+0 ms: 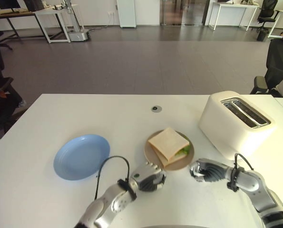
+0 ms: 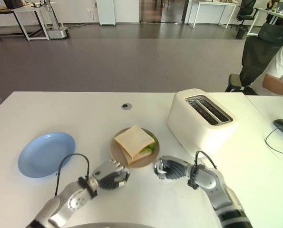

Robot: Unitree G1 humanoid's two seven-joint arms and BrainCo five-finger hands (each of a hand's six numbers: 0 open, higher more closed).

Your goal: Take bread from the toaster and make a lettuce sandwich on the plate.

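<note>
The sandwich (image 1: pixel 168 143) lies on the plate (image 1: pixel 179 165) — lettuce (image 1: pixel 182 152) showing. Near it are the left hand (image 1: pixel 148 180) and right hand (image 1: pixel 205 171) — both curled, empty.

Two side-by-side head eyes look forward and down, well above the surface (image 1: pixel 84 114). Both share the toaster (image 1: pixel 227 126) and the floor (image 1: pixel 141 61) beyond it.

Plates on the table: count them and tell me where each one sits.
2. The blue plate lies on the left of the table, holding nothing. The tan plate sits at the centre, under the sandwich, left of the toaster. None appears hidden.
</note>
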